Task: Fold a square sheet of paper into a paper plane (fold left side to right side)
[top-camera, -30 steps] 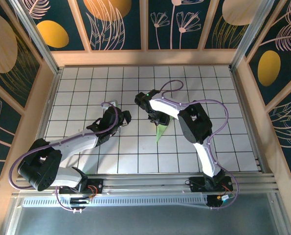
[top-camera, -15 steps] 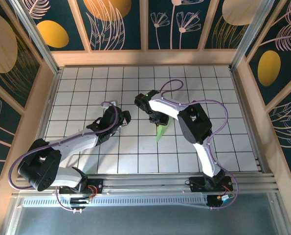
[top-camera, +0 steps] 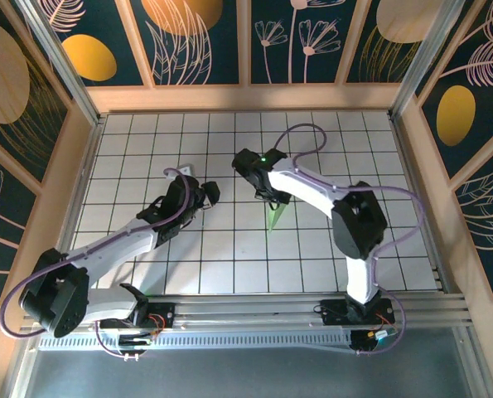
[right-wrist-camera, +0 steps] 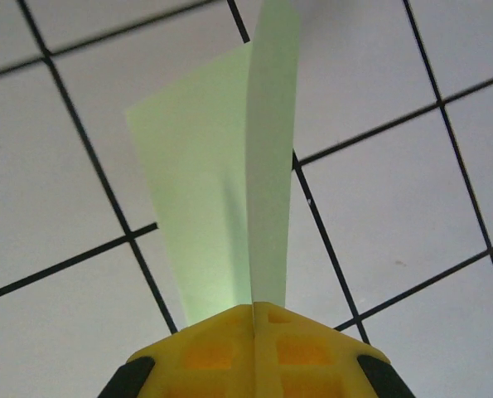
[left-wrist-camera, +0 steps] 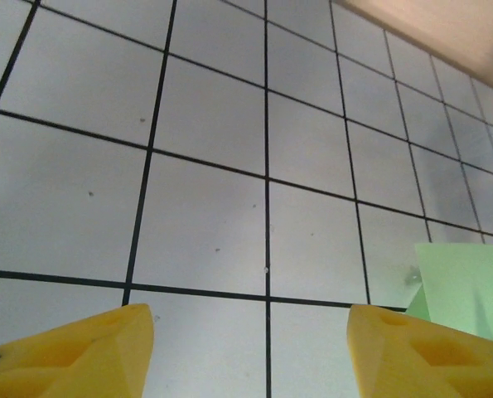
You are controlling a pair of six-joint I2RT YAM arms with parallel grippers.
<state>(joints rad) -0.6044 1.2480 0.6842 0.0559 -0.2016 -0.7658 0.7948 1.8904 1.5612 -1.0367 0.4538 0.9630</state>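
Observation:
The square sheet of paper shows as a narrow pale green pointed shape, the paper plane point(top-camera: 273, 218), near the middle of the tiled table, its tip pointing toward the near edge. My right gripper point(top-camera: 271, 199) is shut on its far end. In the right wrist view the yellow fingers point(right-wrist-camera: 221, 344) are pressed together on the plane point(right-wrist-camera: 209, 207), whose two layers rise from the jaws, one flap standing upright. My left gripper point(top-camera: 208, 192) hangs open about two tiles to the left. Its yellow fingertips point(left-wrist-camera: 97, 344) have bare tile between them, and the green paper point(left-wrist-camera: 466, 286) lies to their right.
The white tiled table point(top-camera: 147, 141) is ringed by a raised wooden rim point(top-camera: 246, 97). Aluminium posts point(top-camera: 55, 58) stand at the back corners. Both arm bases sit on a rail point(top-camera: 246, 315) at the near edge.
The right gripper has closed on the green paper and its elbow has swung out to the right. The paper now looks narrower. The left gripper has opened a little wider.

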